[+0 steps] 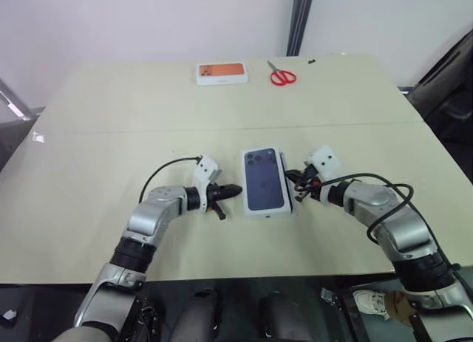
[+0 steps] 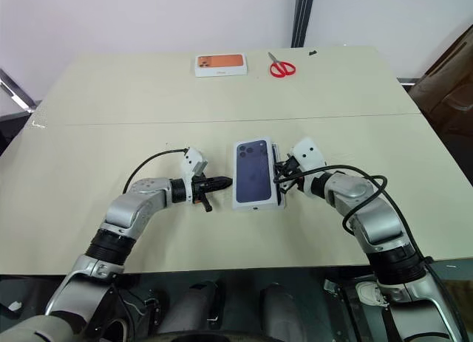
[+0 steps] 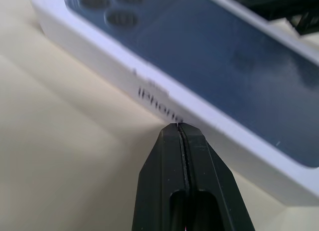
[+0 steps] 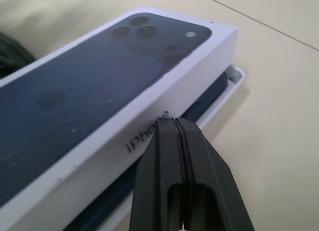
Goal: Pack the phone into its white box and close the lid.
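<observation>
The lid, white with a dark navy phone picture on top, sits over the white box in the middle of the table. In the right wrist view the lid rides tilted and raised. The white box's rim and an edge of the navy phone show beneath it. My left gripper is shut, its tip against the lid's left side wall. My right gripper is shut too, its tip at the lid's right side wall.
A small white carton with an orange phone picture lies at the table's far edge, red scissors beside it. A seam crosses the beige table behind the box. A dark chair stands off the right side.
</observation>
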